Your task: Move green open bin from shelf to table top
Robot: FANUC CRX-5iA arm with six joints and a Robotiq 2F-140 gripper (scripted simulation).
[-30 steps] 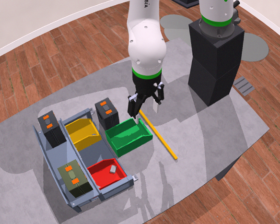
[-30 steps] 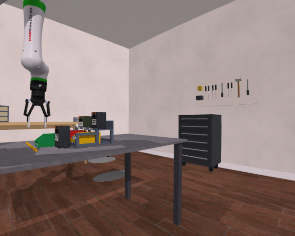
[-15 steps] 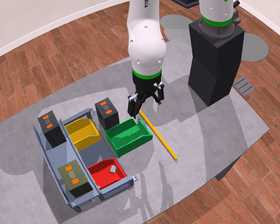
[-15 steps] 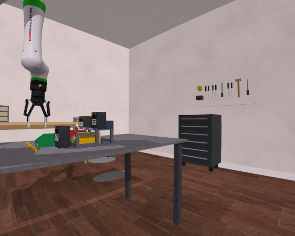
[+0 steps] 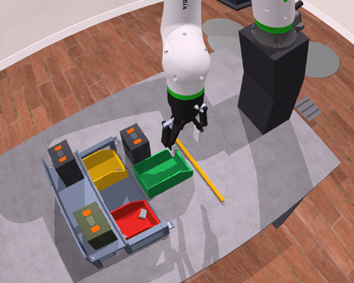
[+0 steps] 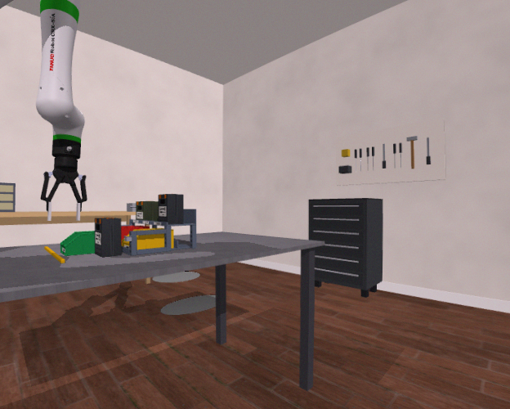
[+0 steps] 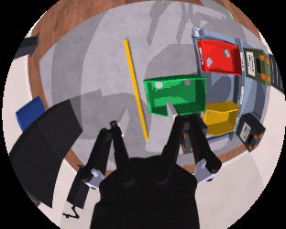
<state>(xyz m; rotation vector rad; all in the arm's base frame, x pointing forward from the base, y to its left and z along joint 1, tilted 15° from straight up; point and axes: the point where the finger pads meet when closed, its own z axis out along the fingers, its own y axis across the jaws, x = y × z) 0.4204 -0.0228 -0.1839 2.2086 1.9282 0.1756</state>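
Grey table (image 5: 270, 171) in workshop: green bin (image 5: 161, 172) flat beside shelf (image 5: 146, 237). Gripper (image 6: 64, 217) hangs above, spread, empty. Placement seemingly done; next, stay still.

The green bin (image 5: 161, 173) sits on the table (image 5: 271, 158) with open air above it. A black case (image 5: 135, 142) stands against its back corner, the shelf frame (image 5: 147, 233) hems its left side, and a yellow bar (image 5: 199, 170) lies just beside its right.
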